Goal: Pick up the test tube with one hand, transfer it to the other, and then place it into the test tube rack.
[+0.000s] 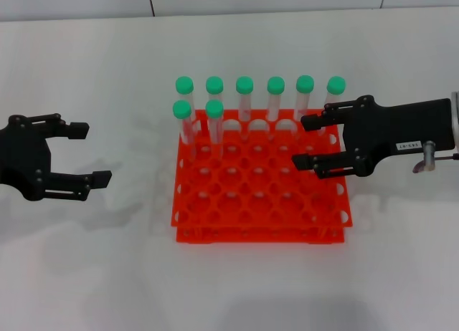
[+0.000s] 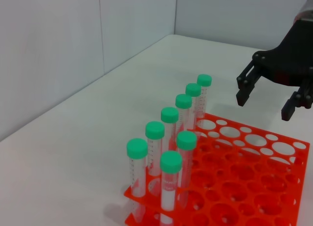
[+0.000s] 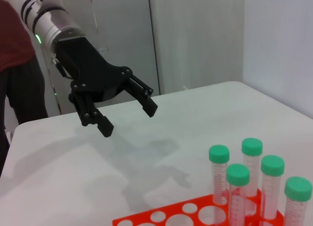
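At the centre of the head view sits the test tube rack (image 1: 262, 195), bright red-orange, on a white table (image 1: 93, 274). Eight green-capped test tubes (image 1: 244, 94) stand upright in it: six in a line along its top edge, and two more in the next row at the rack's upper-left corner. I cannot tell which of these identical tubes is the task's own, and neither of my claws holds one.

Over the rack's right edge, in the right of the frame, hangs my right gripper (image 1: 310, 141), the black one with the small white label on its side. Its two fingers are spread wide with nothing between them, and they point toward the frame's left.

At the left edge of the frame, well apart from the rack, is my left gripper (image 1: 90, 153), black and unlabelled. Its fingers are also spread apart and empty, pointing toward the rack.
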`<control>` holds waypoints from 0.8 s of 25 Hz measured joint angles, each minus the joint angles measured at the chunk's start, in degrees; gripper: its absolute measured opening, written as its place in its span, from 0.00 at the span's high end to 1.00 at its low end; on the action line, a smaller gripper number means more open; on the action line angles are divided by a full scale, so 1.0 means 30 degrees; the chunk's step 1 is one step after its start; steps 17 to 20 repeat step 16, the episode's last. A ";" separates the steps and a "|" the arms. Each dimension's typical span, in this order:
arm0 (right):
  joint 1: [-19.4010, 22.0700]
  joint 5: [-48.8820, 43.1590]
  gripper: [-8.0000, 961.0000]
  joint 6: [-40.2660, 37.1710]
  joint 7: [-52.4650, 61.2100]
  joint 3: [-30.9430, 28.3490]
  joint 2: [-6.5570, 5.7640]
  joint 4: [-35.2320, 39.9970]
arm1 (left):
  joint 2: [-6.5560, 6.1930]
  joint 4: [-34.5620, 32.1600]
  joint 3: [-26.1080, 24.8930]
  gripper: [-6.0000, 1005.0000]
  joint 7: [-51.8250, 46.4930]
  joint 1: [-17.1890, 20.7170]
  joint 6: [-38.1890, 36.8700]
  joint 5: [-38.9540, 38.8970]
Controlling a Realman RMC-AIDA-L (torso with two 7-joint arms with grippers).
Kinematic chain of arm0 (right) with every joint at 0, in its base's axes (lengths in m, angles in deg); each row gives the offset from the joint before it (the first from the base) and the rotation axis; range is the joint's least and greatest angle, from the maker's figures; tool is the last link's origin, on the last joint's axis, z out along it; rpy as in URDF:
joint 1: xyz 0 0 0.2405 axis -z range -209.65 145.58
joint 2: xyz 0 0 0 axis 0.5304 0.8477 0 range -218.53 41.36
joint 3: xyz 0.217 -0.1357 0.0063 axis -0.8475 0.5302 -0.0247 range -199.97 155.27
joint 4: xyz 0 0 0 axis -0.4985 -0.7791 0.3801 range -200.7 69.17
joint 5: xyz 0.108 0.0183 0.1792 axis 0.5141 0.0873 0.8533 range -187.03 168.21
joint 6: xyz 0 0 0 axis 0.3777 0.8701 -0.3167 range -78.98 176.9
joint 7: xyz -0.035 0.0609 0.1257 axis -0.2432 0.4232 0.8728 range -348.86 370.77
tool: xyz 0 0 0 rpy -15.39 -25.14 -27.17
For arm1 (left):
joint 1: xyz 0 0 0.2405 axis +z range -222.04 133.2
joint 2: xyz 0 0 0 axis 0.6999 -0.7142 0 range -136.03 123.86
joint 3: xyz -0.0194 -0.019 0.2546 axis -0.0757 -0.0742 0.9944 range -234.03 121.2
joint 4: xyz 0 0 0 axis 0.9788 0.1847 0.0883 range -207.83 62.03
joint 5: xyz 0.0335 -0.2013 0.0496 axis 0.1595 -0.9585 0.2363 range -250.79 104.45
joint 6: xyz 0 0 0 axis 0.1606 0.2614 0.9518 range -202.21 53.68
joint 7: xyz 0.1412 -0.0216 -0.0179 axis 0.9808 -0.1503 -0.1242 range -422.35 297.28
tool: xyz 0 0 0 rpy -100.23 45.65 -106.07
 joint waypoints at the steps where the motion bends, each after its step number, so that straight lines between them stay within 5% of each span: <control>1: -0.0030 -0.0002 0.29 0.0018 -0.0005 -0.0002 0.0006 -0.0013 | 0.0002 -0.0001 0.0021 0.11 0.0001 -0.0002 0.0001 0.0000; 20: -0.0110 -0.0004 0.29 0.0262 -0.0068 -0.0015 0.0071 -0.0056 | 0.0116 -0.0037 0.0056 0.11 0.0081 -0.0011 -0.0021 0.0002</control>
